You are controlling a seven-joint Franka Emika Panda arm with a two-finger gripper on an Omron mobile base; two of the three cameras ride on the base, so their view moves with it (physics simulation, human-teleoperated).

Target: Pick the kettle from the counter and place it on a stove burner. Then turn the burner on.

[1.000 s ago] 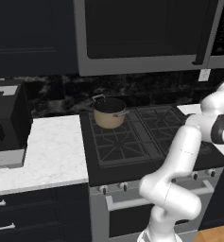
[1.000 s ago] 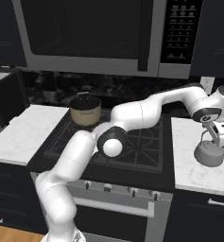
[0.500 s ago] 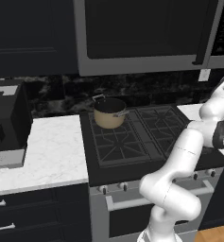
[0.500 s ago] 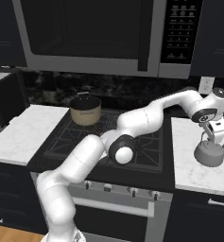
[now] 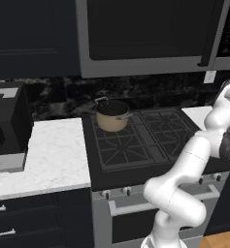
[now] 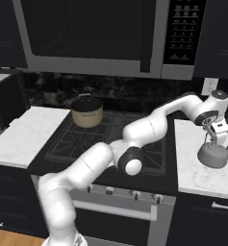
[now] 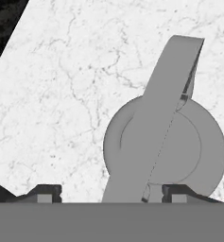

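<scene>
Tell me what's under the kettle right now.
The kettle sits on the white marble counter right of the stove; marble shows all around it in the hand view. The patch directly beneath its base is covered.

The left base view is looking forward and down from behind the arm's left side, taking in the cooktop [image 5: 140, 140] and the counter [image 5: 48, 155] left of it. The right base view is facing the same cooktop [image 6: 110, 139] from the right, reaching the kettle [image 6: 214, 154]. The hand view is looking straight down, close above the kettle [image 7: 168, 146].
</scene>
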